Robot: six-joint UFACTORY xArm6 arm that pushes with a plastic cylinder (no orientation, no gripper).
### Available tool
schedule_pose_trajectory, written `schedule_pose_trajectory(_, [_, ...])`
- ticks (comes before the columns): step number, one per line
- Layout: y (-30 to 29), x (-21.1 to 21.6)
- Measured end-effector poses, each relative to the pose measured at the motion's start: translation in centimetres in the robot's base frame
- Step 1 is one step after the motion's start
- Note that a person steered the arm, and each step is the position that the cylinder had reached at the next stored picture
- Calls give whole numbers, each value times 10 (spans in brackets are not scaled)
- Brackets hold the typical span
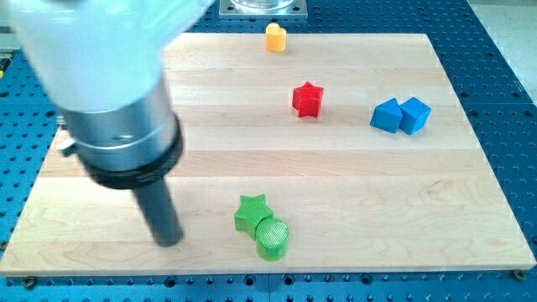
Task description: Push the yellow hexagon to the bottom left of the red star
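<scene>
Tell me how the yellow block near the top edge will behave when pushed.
The yellow block looks small and rigid, so it probably slides easily on the smooth wooden board. It sits at the top edge, so an upward push may drop it off.

A single robot arm enters from the view's top left corner and fills much of that side. Its upper section is a broad, pale housing, blurred and close to the camera. Below that sits a wide cylindrical collar – grey metal above, a thick black ring beneath. From the underside of the ring a straight dark rod descends, leaning slightly toward the view's right as it goes down. The rod ends at my tip (170,241), which rests low on the view's left half of the tabletop (352,176), close to its bottom edge. The arm carries no fingers – only the plain rod.
</scene>
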State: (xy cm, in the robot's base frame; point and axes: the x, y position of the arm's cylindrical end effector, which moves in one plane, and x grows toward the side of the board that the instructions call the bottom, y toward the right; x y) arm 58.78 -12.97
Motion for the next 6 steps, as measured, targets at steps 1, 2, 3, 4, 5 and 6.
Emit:
schedule_pose_trajectory(1, [-62, 4])
schedule_pose_trajectory(2, [-75, -30])
schedule_pose_trajectory(3, [-39, -77])
schedule_pose_trajectory(4, [20, -87])
schedule_pose_trajectory(5, [53, -124])
schedule_pose_trajectory(6, [10, -129])
